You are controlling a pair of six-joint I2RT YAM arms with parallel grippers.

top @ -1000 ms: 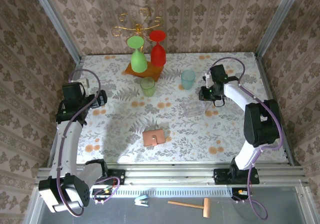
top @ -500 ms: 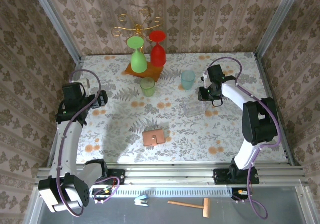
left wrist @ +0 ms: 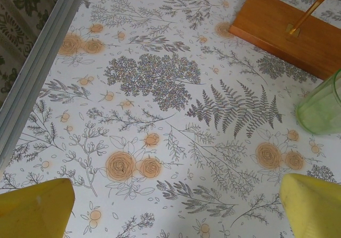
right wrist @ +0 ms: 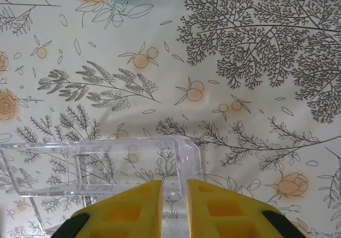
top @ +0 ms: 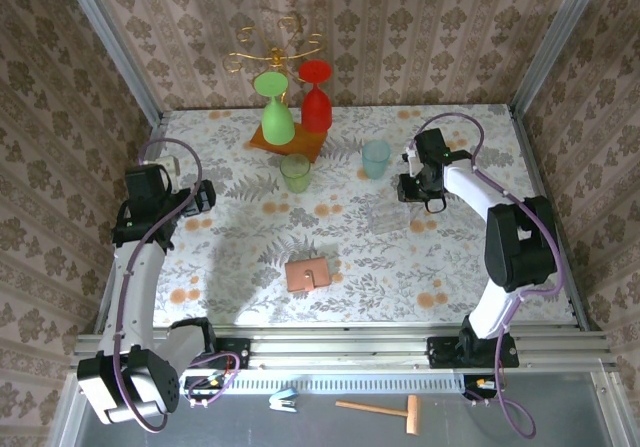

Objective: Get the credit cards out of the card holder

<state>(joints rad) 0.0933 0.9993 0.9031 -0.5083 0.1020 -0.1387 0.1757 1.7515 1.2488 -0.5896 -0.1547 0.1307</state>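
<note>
Top external view: found the card holder [top: 308,273] lying flat, tan side up, on the floral table [top: 230,257], around the middle and toward the front edge, well apart from both arms. Saw the left gripper [top: 208,195] out at the left side above bare cloth. From the left wrist, noted its yellow fingertips [left wrist: 32,208] spread wide, with tablecloth showing between them and the green cup [left wrist: 322,107] and wooden stand base [left wrist: 287,33] ahead on the right. Placed the right gripper [top: 415,199] just right of a clear plastic box [top: 388,215], near the teal cup [top: 376,157]. From the right wrist, saw its fingers [right wrist: 128,208] drawn nearly together at the box's near end, clear plastic showing in the slim gap; could not tell whether clamped on it.
</note>
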